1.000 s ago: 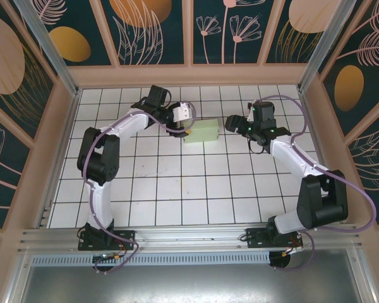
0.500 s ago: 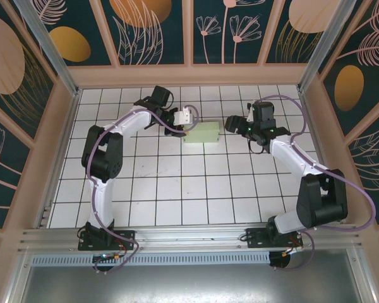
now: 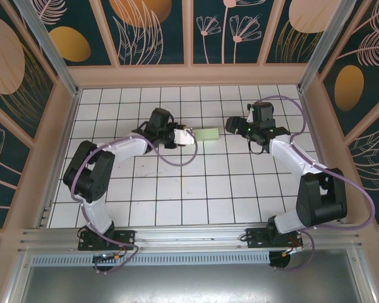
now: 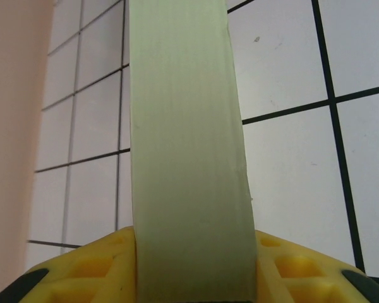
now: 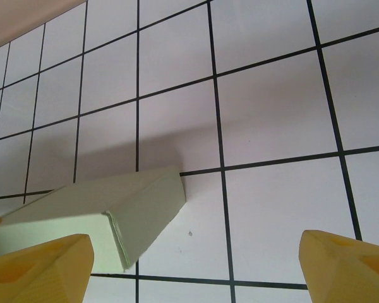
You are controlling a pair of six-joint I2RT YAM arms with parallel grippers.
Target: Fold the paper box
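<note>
Left wrist view shows the left end effector pinching one end of the paper box over the desk, and right wrist view shows the right end effector open near its other end; this thin card looks light and bendy, so grip flat sides softly.

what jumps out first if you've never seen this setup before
The pale mint-green paper box stands out against the white gridded table, at its far middle, pinched at one end between the left gripper's yellow fingers. Just right of it, the right gripper faces the box with its fingers spread wide, gripping nothing. Dark teal wall panels with pink plant shapes and gold ovals ring the table.
</note>
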